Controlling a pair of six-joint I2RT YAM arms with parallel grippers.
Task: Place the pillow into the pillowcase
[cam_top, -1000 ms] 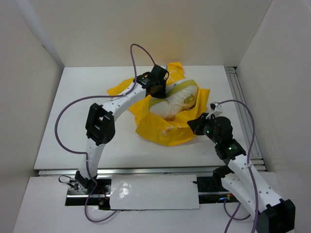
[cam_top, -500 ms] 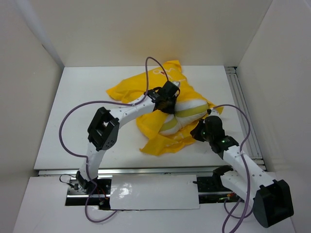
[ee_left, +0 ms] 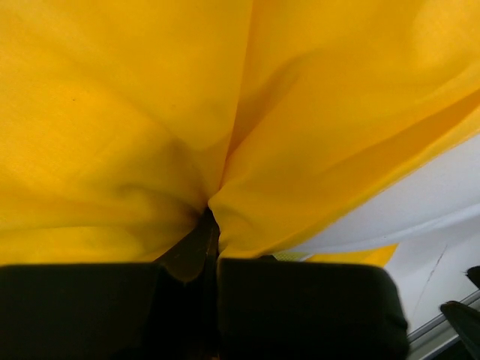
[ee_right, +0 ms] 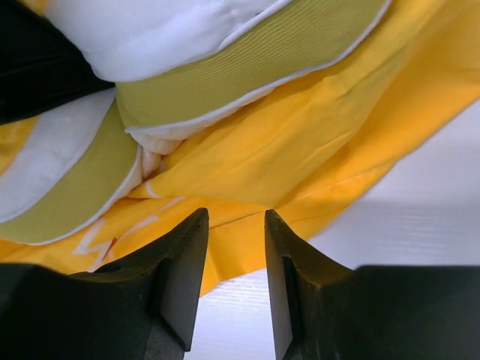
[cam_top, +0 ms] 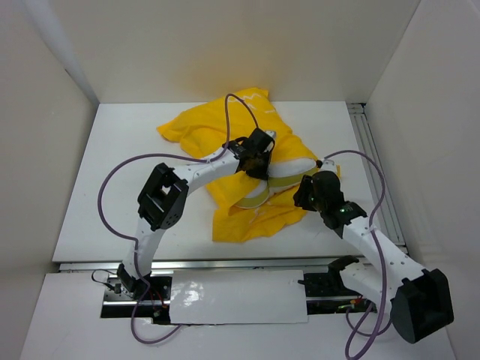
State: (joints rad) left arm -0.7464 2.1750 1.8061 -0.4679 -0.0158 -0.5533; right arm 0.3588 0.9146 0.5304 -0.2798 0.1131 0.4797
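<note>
Left gripper [ee_left: 213, 240] pinches the pillowcase [ee_left: 112, 112] fabric; right gripper [ee_right: 235, 225], jaws parted and empty, should seize its edge below the pillow [ee_right: 165, 30].

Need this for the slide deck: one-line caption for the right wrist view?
Right gripper, jaws apart and empty, above the yellow pillowcase; the white pillow lies partly uncovered beyond.

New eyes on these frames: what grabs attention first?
The bright yellow fabric pillowcase, crumpled across the middle of the white table, dominates. A puffy white pillow with olive-yellow edge bands bulges from its right side, only partly covered. The left arm's jaws are shut on a pinch of yellow cloth, while the right arm's jaws stand apart, empty, at the case's near right edge.
</note>
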